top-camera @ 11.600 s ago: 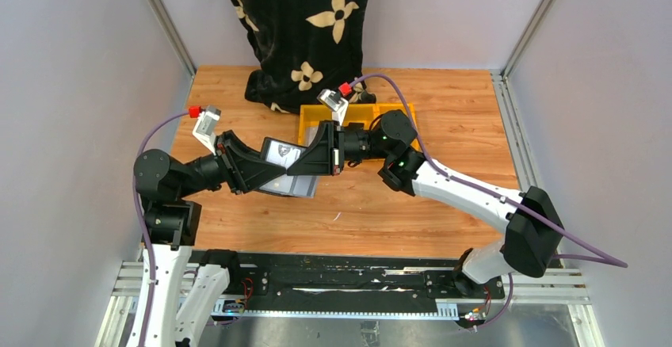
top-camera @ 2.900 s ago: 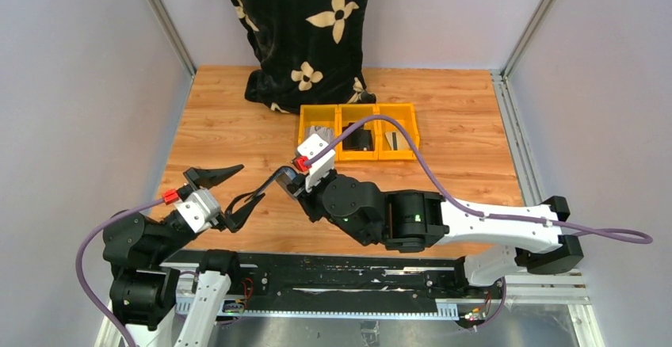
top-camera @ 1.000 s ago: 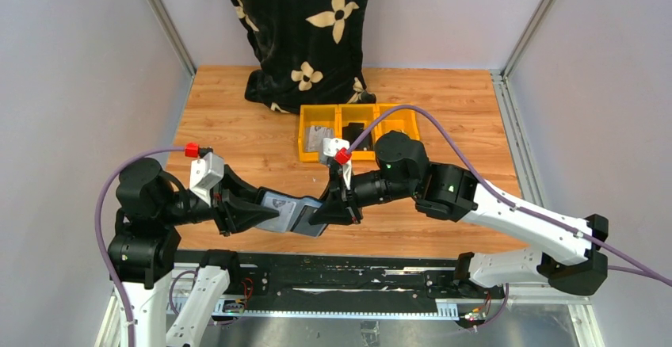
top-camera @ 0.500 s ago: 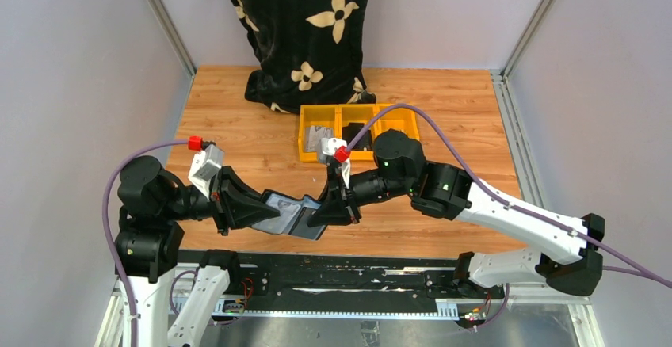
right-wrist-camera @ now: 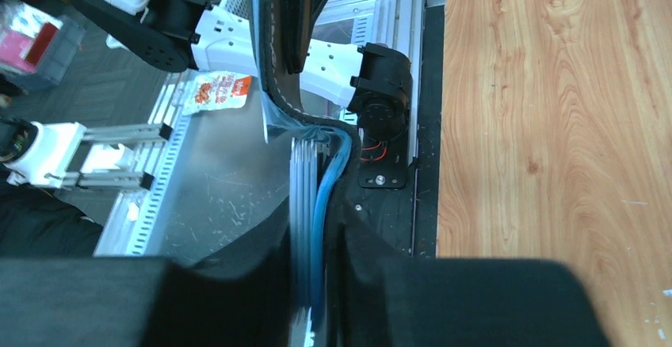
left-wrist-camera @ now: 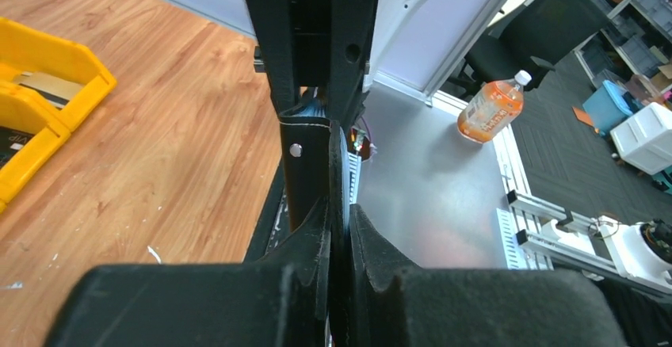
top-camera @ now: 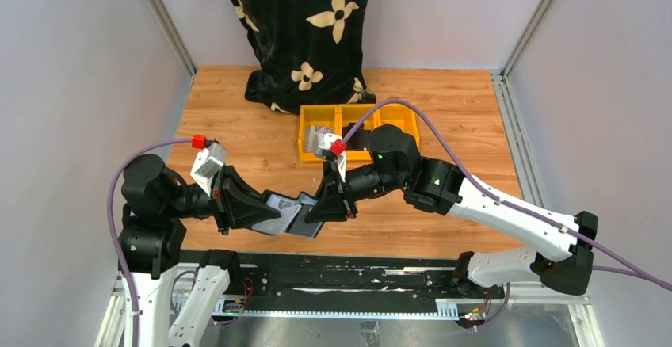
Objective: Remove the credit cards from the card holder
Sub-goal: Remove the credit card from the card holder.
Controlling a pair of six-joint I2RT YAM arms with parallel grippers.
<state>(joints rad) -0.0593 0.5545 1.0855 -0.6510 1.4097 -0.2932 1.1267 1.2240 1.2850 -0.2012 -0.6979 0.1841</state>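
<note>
The card holder [top-camera: 290,211] hangs unfolded above the table's front edge, its grey-blue inside facing up. My left gripper [top-camera: 272,215] is shut on its left flap and my right gripper [top-camera: 315,213] is opening at its right flap. In the left wrist view the holder [left-wrist-camera: 311,161] runs edge-on out of my clamped left gripper [left-wrist-camera: 339,208]. Seen from the right wrist, blue and grey slot layers [right-wrist-camera: 315,184] sit in my right gripper [right-wrist-camera: 315,216]; I cannot tell cards from slot edges there. A pale credit card [top-camera: 317,136] lies in the left yellow bin.
Three joined yellow bins [top-camera: 304,155] stand mid-table behind the right arm; the middle one holds a dark item [top-camera: 357,136]. A black flower-print bag [top-camera: 297,30] stands at the back. The metal rail [top-camera: 317,277] runs along the near edge.
My left gripper has closed on the holder's left flap. Both grippers and the holder have moved forward, toward the near edge.
</note>
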